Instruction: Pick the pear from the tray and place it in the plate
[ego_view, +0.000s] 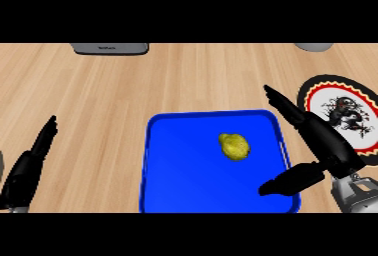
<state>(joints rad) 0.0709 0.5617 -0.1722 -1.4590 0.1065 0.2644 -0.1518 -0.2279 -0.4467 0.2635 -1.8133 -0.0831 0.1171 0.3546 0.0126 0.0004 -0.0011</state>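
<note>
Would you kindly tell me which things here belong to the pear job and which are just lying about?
Job: pear, blue tray, plate, right hand open over the tray's right edge.
Lying about: grey box at far edge, grey object far right, left hand resting at left.

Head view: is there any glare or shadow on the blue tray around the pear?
In the head view, the tray shows only a soft lighter sheen toward its upper left, no harsh glare; the pear is evenly lit, with no clear shadow beneath it.
</note>
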